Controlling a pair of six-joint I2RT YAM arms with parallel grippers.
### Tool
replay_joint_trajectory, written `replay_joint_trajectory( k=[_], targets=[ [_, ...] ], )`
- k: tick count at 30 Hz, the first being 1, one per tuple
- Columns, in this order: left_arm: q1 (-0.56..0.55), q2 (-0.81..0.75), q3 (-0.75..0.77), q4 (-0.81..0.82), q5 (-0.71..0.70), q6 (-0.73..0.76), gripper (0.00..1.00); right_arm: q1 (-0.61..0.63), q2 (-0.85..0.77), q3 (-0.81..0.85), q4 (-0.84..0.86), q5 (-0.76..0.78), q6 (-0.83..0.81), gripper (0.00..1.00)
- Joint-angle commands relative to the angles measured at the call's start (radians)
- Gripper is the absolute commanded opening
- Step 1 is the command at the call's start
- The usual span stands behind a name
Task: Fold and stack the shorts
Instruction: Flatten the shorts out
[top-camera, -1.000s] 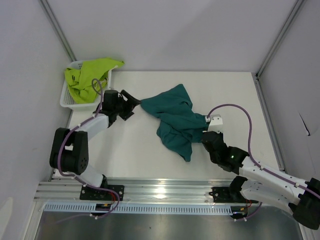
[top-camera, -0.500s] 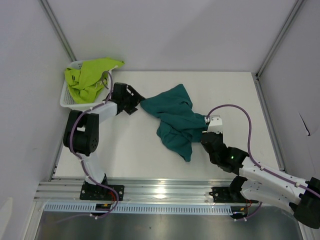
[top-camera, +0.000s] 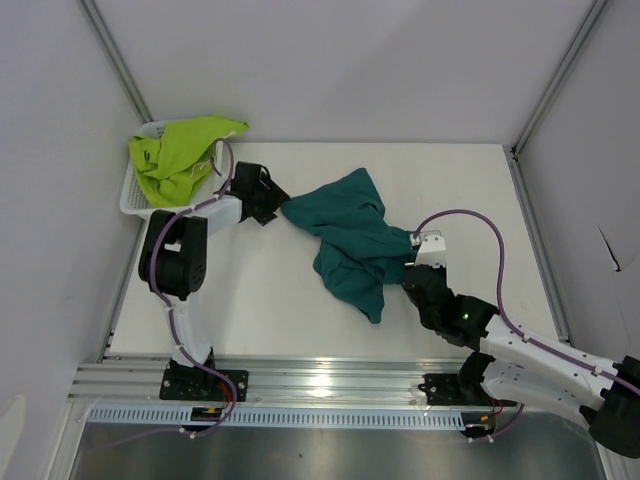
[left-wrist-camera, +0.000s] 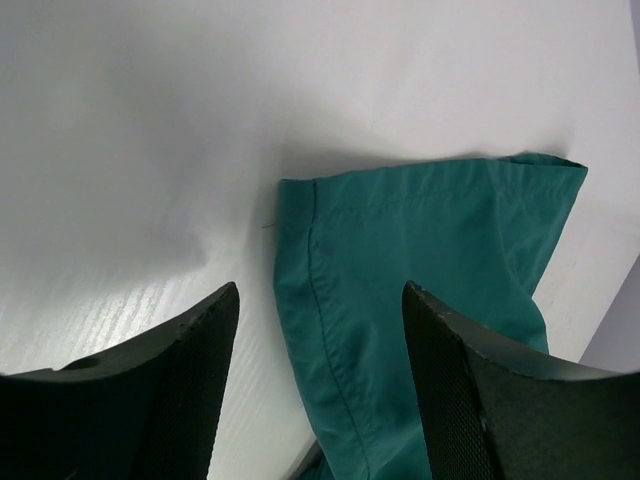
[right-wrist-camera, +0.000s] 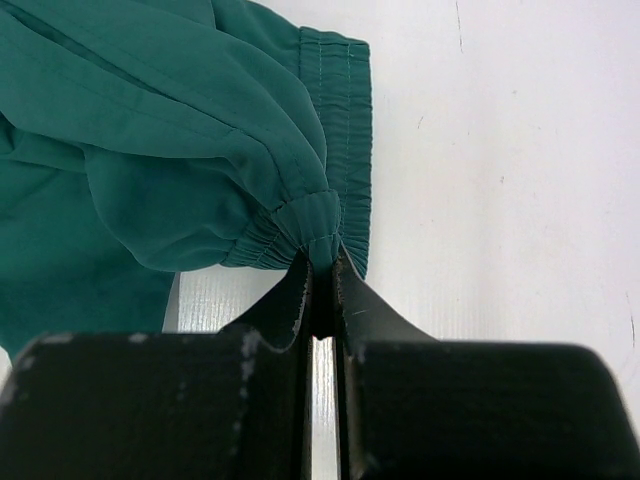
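The dark teal shorts (top-camera: 350, 240) lie crumpled at the table's middle. My right gripper (top-camera: 409, 263) is shut on their elastic waistband (right-wrist-camera: 300, 225), pinching a fold of it at the fingertips (right-wrist-camera: 322, 262). My left gripper (top-camera: 274, 202) is at the teal shorts' left corner. In the left wrist view it (left-wrist-camera: 320, 292) is open, and a hemmed edge of the teal fabric (left-wrist-camera: 400, 260) lies between the two fingers without being clamped. The lime yellow-green shorts (top-camera: 180, 152) are heaped in the white mesh basket (top-camera: 133, 200) at the back left.
The basket stands against the left wall, just behind my left arm's forearm (top-camera: 205, 215). White walls and metal posts (top-camera: 120, 65) close in the table on three sides. A metal rail (top-camera: 320, 385) runs along the near edge.
My left arm has stretched further back and to the right, bringing its gripper up to the teal shorts' left corner, with its jaws a little narrower. The right arm and the shorts have held still.
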Motion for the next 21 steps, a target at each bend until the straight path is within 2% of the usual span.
replay_joint_trajectory(
  k=[1,10,15,21],
  targets=[
    [-0.025,0.01,0.057,-0.017,-0.057,0.008,0.68,0.009,-0.019,-0.001,0.019,0.052,0.009,0.0],
    [-0.052,0.084,0.163,-0.101,-0.131,0.035,0.68,0.009,-0.031,-0.001,0.012,0.063,0.024,0.0],
    [-0.052,0.122,0.186,-0.127,-0.136,0.029,0.63,0.01,-0.039,-0.001,0.007,0.064,0.027,0.0],
    [-0.052,0.205,0.319,-0.222,-0.133,0.055,0.47,0.01,-0.043,-0.002,0.006,0.064,0.029,0.0]
  ],
)
